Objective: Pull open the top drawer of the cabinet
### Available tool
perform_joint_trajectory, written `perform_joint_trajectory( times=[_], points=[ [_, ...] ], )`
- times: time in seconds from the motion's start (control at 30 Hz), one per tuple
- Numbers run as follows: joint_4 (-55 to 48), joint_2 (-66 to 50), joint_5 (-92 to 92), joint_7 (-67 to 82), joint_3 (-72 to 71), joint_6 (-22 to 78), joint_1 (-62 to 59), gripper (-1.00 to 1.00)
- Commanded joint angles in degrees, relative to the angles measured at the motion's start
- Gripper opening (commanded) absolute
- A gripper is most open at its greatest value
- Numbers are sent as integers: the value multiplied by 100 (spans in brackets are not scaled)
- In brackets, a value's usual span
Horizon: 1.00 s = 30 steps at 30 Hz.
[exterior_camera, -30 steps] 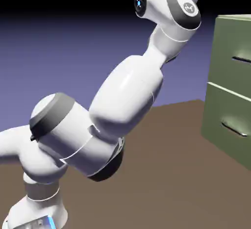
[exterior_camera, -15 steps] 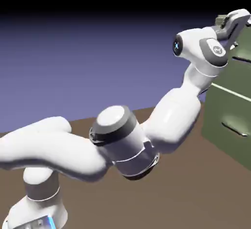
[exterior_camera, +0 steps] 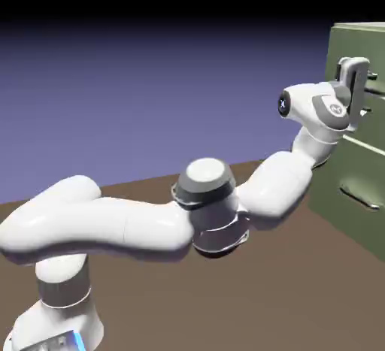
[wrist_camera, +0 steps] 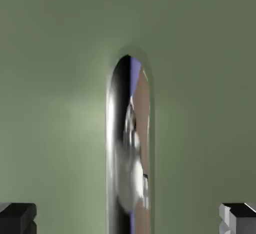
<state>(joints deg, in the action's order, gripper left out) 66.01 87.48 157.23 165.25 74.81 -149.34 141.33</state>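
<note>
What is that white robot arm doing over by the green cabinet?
The robot arm has stretched across to the green cabinet and holds its tool right in front of the top drawer. The hand view shows the shiny handle standing between the two open fingertips, with space on both sides, so nothing is gripped. The drawer looks closed. It seems about to grab the handle and pull.
</note>
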Motion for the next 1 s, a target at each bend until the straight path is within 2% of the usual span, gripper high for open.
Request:
perform_joint_trajectory(
  times=[0.0,0.03,0.07,0.97],
  points=[
    [-208,-6,-21,56,0,-84,122,0],
    [-281,-9,-28,75,0,-113,164,0],
    [-281,-9,-28,75,0,-113,164,-100],
    [5116,780,240,-493,-446,2194,-2853,-100]
  ],
)
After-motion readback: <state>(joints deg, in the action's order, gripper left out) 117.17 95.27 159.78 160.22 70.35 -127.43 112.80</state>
